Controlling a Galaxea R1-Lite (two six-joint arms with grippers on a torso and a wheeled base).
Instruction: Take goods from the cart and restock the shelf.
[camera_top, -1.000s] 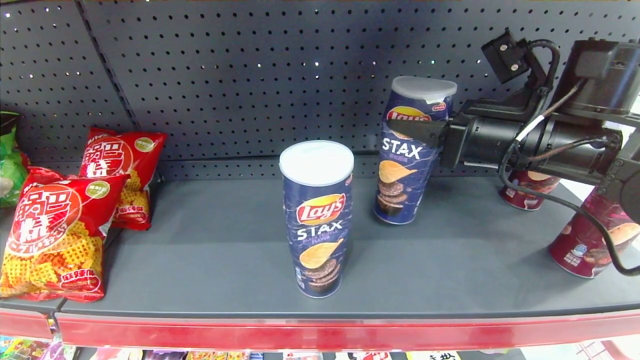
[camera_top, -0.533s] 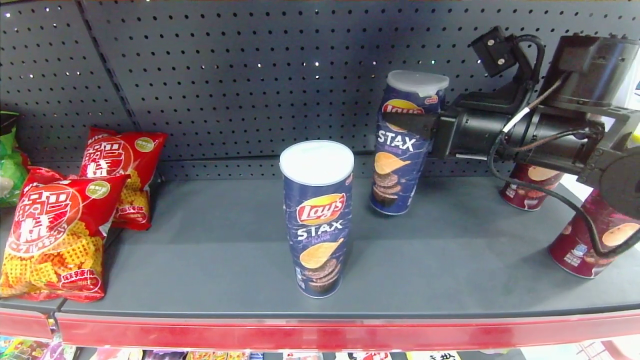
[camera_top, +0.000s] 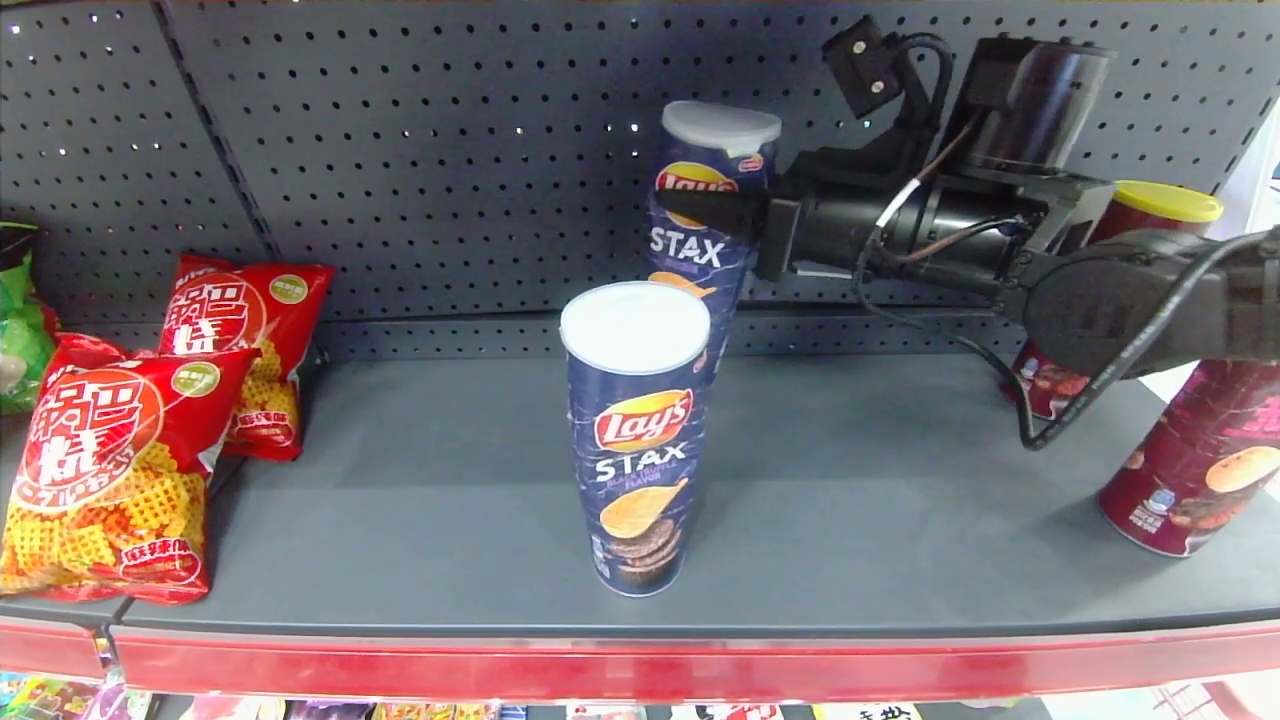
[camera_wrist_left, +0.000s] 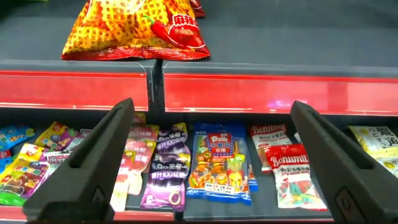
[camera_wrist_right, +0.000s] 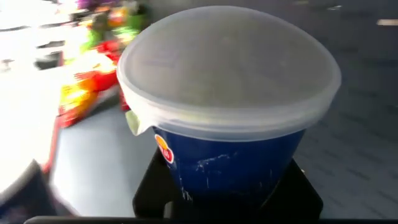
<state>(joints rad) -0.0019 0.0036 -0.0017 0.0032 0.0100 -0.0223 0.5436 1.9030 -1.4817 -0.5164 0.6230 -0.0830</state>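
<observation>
A blue can (camera_top: 693, 262) is clamped by the right gripper (camera_top: 705, 210), raised behind a standing can (camera_top: 640, 440); red cans (camera_top: 1195, 465) are seen rightward, snack bags (camera_top: 110, 470) leftward; the left gripper (camera_wrist_left: 211, 107) is held spread

Left end effector (camera_wrist_left: 212, 106): two dark fingers spread wide apart, nothing between them.
Snack bag (camera_wrist_left: 137, 28): red-orange, standing on the grey shelf (camera_wrist_left: 298, 37), just behind its red front edge.
Below: candy packets (camera_wrist_left: 221, 165) lying side by side.
</observation>
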